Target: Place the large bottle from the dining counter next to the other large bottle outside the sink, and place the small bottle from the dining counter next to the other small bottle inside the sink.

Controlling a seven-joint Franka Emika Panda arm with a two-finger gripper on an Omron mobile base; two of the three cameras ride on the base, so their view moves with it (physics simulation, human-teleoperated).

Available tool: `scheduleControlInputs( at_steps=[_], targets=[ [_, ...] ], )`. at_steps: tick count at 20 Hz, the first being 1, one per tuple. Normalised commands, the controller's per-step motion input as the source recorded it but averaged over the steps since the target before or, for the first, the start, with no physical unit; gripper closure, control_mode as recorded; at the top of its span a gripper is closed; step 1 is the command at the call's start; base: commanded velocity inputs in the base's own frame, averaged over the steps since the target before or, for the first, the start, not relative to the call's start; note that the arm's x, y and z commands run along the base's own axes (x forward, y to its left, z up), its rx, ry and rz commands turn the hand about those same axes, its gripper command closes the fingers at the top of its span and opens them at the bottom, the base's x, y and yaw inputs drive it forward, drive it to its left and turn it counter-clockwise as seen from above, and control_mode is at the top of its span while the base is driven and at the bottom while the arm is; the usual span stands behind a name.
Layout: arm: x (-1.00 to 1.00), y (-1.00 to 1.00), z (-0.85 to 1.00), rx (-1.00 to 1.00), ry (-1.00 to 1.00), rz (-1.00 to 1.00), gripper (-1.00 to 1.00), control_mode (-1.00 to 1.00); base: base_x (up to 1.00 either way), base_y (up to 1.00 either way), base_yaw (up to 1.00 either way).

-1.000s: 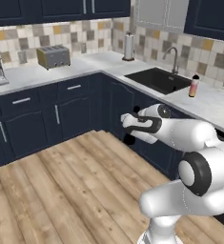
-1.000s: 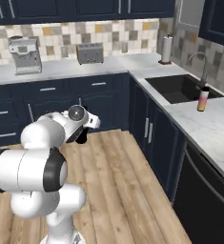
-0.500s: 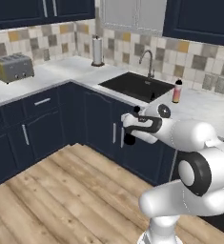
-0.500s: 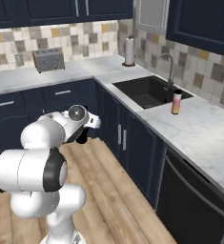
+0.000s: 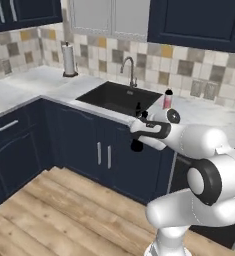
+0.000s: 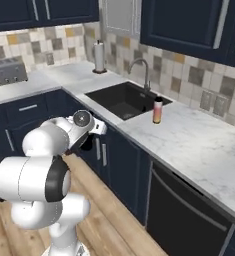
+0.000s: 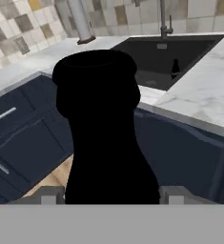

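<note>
My gripper [image 7: 111, 193] is shut on the large bottle [image 7: 101, 128], a black curved bottle that blocks the middle of the hand view. In the base views the bottle [image 5: 136, 145] [image 6: 86, 145] hangs below the hand, in front of the navy cabinets. Ahead lies the black sink [image 5: 116, 97] [image 6: 120, 100] [image 7: 180, 52]. The other small bottle [image 7: 175, 68] [image 5: 138, 107], tiny and dark, stands inside it. On the marble just right of the basin stands the pinkish-red other large bottle [image 5: 167, 99] [image 6: 158, 110]. The small bottle and the dining counter are out of view.
A gooseneck faucet [image 5: 130, 70] [image 6: 141, 72] rises behind the sink. A paper towel roll [image 5: 68, 59] [image 6: 99, 56] stands at the counter's corner and a toaster [image 6: 8, 72] further left. A dark dishwasher front [image 6: 184, 215] sits under the worktop at the right.
The whole picture has shifted as the base drove: the sink and pinkish-red bottle have come nearer and more central. The arm keeps the same pose, still holding the black bottle.
</note>
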Motion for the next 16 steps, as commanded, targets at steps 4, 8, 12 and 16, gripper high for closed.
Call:
scheduleControlInputs(
  at_steps=[4,8,12,16],
  targets=[
    [0.00,0.00,0.00,0.00,0.00,0.00,1.00,1.00,0.66,0.01,-0.33],
    [0.00,0.00,0.00,0.00,0.00,0.00,1.00,1.00,0.54,0.08,-0.31],
    [0.00,0.00,0.00,0.00,0.00,0.00,1.00,1.00,0.46,0.13,-0.31],
    [0.00,0.00,0.00,0.00,0.00,0.00,1.00,1.00,0.43,0.29,-0.30]
  ],
)
